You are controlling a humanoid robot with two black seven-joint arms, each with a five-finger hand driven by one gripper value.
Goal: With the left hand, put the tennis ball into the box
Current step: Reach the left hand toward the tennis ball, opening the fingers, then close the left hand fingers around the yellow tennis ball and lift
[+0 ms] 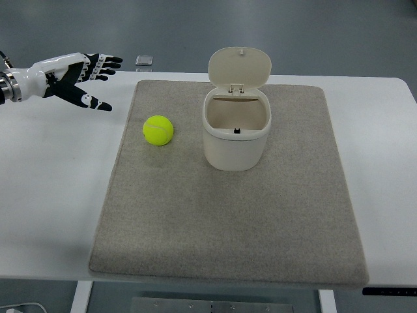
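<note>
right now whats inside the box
The box is open, lid up. No ball inside; only a small dark spot on the near inner wall. The floor is hidden by the near rim.

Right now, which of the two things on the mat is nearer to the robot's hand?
The tennis ball. It lies on the mat's left part, toward the open left hand; the lidded box stands farther right.

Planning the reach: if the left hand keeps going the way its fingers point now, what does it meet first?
Probably nothing: the left hand points right along the table's far edge, passing behind the tennis ball. The box's open lid lies farther along, though depth is unclear.
</note>
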